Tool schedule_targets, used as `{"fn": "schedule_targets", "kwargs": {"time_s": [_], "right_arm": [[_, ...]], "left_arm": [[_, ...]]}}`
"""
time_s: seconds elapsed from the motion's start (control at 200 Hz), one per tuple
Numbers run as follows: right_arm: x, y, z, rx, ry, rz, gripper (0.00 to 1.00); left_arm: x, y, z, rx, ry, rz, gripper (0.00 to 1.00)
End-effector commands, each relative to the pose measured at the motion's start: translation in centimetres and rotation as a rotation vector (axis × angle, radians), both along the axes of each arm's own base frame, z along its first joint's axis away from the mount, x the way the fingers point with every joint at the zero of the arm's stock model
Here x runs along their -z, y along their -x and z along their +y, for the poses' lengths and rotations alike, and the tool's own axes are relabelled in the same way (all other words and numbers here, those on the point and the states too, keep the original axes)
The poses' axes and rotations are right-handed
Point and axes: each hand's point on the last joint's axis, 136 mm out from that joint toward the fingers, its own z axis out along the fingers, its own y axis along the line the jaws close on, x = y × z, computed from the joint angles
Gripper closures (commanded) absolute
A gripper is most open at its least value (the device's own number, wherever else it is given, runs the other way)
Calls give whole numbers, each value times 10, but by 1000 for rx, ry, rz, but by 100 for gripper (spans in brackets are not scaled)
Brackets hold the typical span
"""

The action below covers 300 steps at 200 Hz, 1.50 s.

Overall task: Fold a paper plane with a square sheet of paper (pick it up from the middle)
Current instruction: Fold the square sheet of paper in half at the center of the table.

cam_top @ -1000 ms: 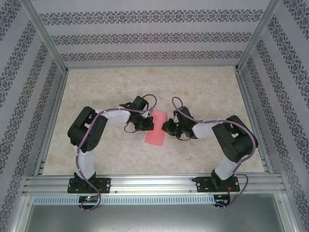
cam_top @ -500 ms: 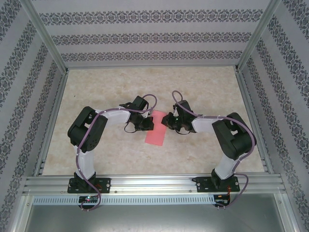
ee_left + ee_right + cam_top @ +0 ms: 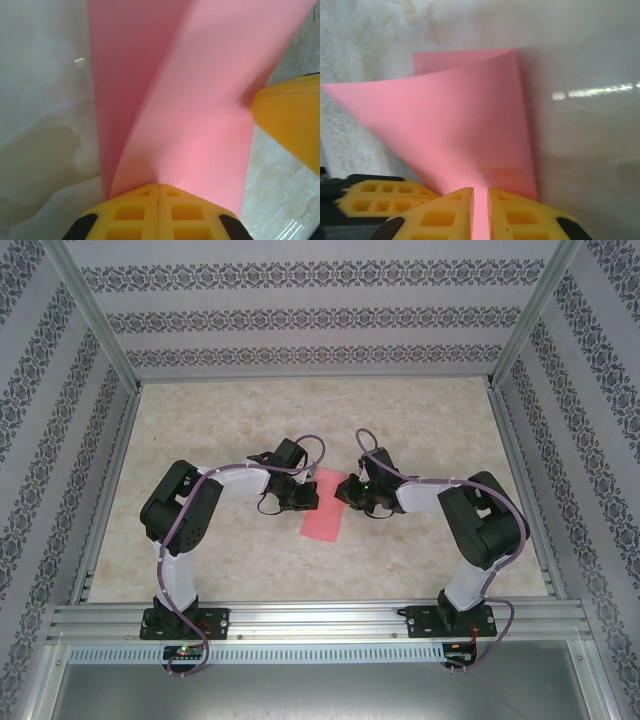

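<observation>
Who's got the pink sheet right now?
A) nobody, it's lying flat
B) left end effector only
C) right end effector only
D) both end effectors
B: only the left end effector pinches an edge of the bowed pink sheet.

We saw the left gripper pinching the square sheet of paper [image 3: 460,125]; its upper layer curled above the table [image 3: 580,60].
</observation>
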Motion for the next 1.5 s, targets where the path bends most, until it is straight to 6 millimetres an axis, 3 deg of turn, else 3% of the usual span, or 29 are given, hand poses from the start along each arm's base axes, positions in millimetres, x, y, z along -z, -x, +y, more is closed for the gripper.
{"fn": "schedule_targets", "kwargs": {"time_s": [0.0,0.415,0.495,0.724,0.834,1.034,1.164,1.274,1.424,1.494], "right_arm": [[-31,-20,2,-6,-31,-84,84],[38,-6,-17,66,56,74,85],[31,-10,-16,74,55,67,85],[-20,-31,-11,60,32,-18,84],[-15,-36,-14,58,52,3,84],[26,-31,-20,92,79,90,85],[38,-30,-21,113,72,114,86],[22,-35,-19,117,61,89,86],[-14,-49,-20,105,79,30,85],[-20,-54,-21,105,72,21,85]], "left_arm": [[48,31,29,18,-176,112,100],[47,29,28,23,-173,107,100],[48,29,29,22,-175,108,100],[47,30,30,26,-184,106,100],[47,29,30,25,-181,105,100],[47,29,28,24,-176,105,100],[46,28,29,26,-179,102,100],[47,30,29,30,-180,107,100],[46,29,30,28,-180,104,100],[47,30,29,26,-179,107,100]]}}
